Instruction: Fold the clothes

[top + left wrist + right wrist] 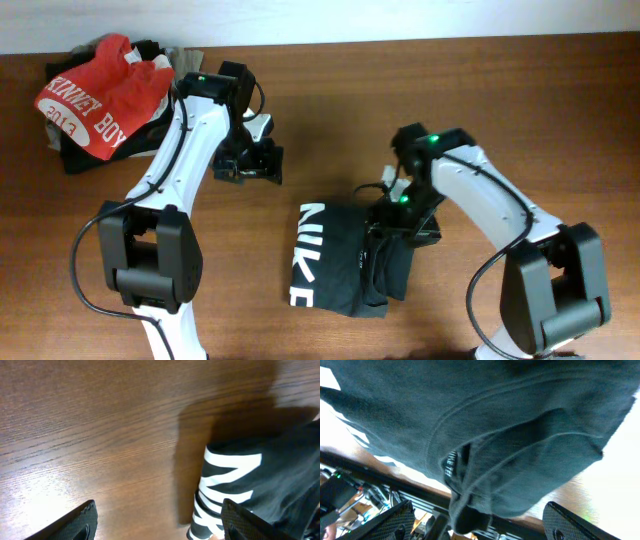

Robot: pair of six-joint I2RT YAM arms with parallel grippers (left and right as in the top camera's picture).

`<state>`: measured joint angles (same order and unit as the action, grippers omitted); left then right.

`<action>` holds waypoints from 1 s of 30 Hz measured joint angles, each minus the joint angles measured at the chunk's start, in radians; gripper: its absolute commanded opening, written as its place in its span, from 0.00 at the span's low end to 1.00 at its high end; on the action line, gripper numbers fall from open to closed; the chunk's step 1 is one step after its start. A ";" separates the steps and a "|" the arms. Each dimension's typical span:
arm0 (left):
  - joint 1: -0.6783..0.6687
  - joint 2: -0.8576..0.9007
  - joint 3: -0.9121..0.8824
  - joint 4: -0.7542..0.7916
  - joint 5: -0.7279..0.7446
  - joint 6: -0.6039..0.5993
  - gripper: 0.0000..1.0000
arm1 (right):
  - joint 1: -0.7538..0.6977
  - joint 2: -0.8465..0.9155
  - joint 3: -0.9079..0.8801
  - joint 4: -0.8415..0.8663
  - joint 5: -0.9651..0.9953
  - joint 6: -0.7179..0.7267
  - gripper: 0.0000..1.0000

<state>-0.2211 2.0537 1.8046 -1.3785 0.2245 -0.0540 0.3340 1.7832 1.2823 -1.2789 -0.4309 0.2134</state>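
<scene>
The black T-shirt (pixel 345 262) lies in the middle of the desk (pixel 500 100) as a compact, roughly rectangular packet, with its white lettering (pixel 305 255) along the left edge. The right claw (pixel 402 215) hangs over the packet's right edge, fingers spread wide and gripping nothing. The left claw (pixel 258 165), equally wide and empty, hovers over bare wood up and to the left of the shirt, apart from it.

The folding looks close to done, but the right side sits looser, with a darker flap (pixel 388 272) poking past the neat block. To finish well, the right claw should probably pinch that flap near its edge, taking only the top layer. It can then lift the flap low and lay it leftward so the edges line up. The left claw could press on the lettered side to pin the packet, since soft cloth drags easily.

From above, the right wrist covers its own fingertips, so I cannot tell whether they touch the cloth. The right wrist view shows the collar (pixel 451 440) and a small unreadable label, partly washed out by glare. The left wrist view cuts the lettering off at the frame. The sleeves are out of sight. Under the red T-shirt (pixel 100 95) lies a dark heap I cannot make out.
</scene>
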 measured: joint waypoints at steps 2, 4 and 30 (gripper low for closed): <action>0.000 0.000 -0.009 0.019 -0.005 0.000 0.79 | 0.060 0.000 0.000 0.031 0.012 0.046 0.71; 0.000 0.000 -0.019 0.025 -0.006 0.000 0.79 | 0.102 0.000 0.000 0.056 0.019 0.077 0.71; 0.000 0.000 -0.026 0.013 -0.013 0.000 0.80 | 0.111 0.000 -0.092 0.086 0.147 0.195 0.04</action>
<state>-0.2211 2.0537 1.7782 -1.3655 0.2111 -0.0540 0.4450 1.7832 1.1908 -1.1927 -0.2836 0.4080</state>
